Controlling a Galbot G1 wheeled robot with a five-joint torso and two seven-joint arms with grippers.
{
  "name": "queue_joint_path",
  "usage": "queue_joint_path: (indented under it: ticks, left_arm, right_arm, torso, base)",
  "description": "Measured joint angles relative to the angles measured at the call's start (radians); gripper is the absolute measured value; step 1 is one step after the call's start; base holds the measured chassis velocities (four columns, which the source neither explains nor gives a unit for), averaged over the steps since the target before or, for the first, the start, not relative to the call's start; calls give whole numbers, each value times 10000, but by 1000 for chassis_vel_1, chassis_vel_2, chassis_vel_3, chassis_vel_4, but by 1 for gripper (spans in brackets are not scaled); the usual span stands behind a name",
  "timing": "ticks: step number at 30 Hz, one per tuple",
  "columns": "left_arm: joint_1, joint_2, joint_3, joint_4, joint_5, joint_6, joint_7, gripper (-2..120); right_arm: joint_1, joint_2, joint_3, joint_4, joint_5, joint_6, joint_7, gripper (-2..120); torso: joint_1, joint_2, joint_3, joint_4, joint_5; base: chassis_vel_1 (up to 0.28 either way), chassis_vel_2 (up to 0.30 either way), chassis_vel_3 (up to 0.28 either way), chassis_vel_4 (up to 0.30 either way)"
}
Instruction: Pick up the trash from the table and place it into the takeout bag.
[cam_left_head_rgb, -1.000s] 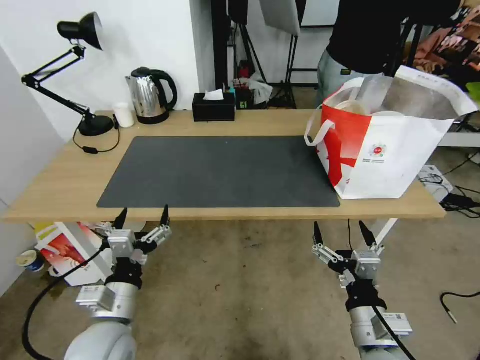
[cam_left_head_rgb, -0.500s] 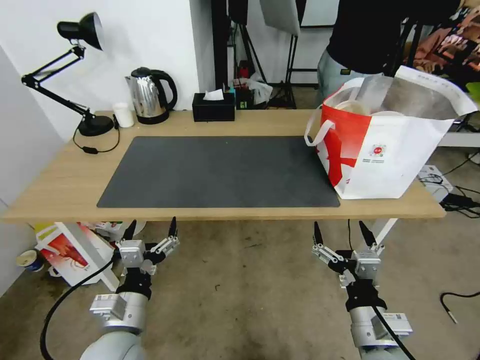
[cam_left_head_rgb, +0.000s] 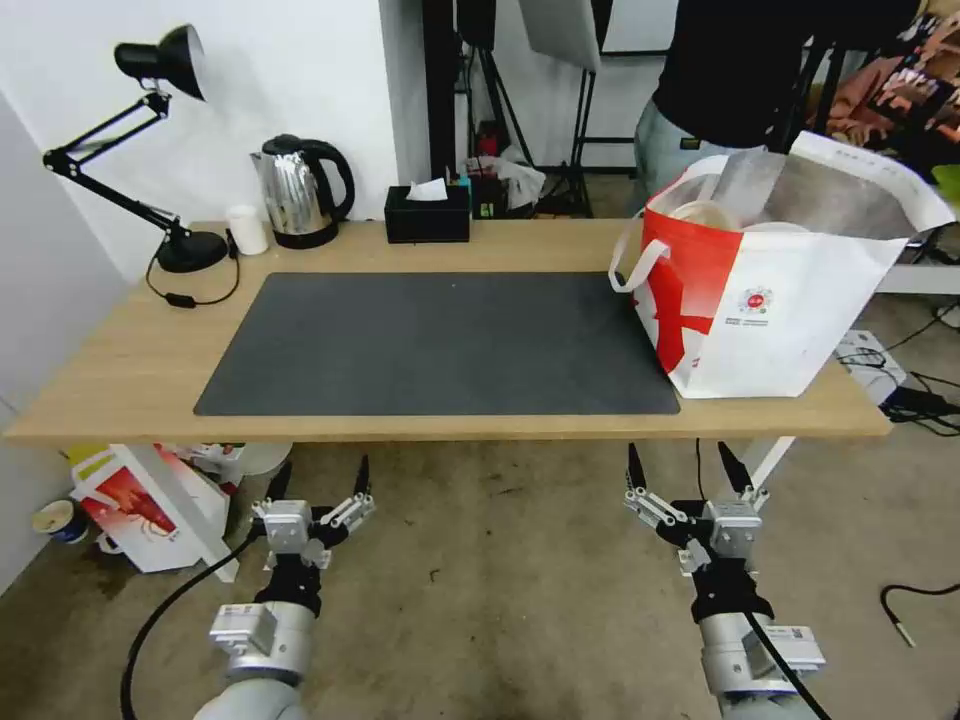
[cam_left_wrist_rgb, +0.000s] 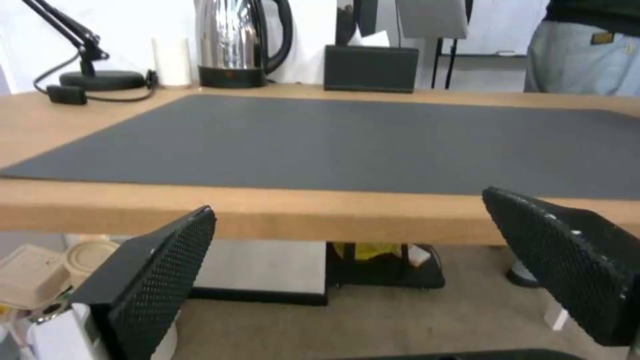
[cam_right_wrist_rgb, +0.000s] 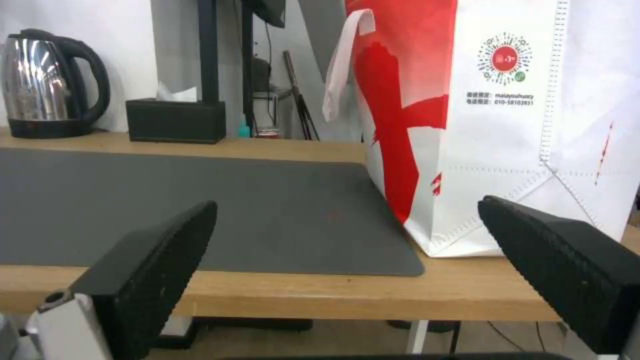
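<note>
Left gripper (cam_left_head_rgb: 320, 477) below table (cam_left_head_rgb: 120, 350) edge, fingers spread, empty; lower and further right than 1 s back. Right gripper (cam_left_head_rgb: 683, 464) likewise, unmoved. Bowls inside bag (cam_left_head_rgb: 790, 310).

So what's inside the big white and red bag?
In the takeout bag, silver foil lining and a round beige bowl near the top, a white rim beside it. Anything deeper is hidden by the bag's walls.

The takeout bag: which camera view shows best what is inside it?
The head view: it looks down into the open takeout bag, showing foil lining and a beige bowl. The right wrist view shows its outer side from table height; the left wrist view shows the mat.
</note>
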Motion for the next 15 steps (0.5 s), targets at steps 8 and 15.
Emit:
queue_joint_path:
  ticks: [8, 15]
  left_arm:
    - [-80, 70, -145, 45, -68, -233, 177, 100]
    - [-164, 168, -251, -41, -167, -221, 237, 100]
  right_arm:
    - [0, 0, 0, 0, 0, 0, 0, 100]
    - [-1, 0, 0, 0, 0, 0, 0, 100]
  torso:
    - [0, 0, 0, -1, 0]
    - [0, 0, 1, -1, -1]
  base:
    - [0, 0, 0, 0]
    - [0, 0, 0, 0]
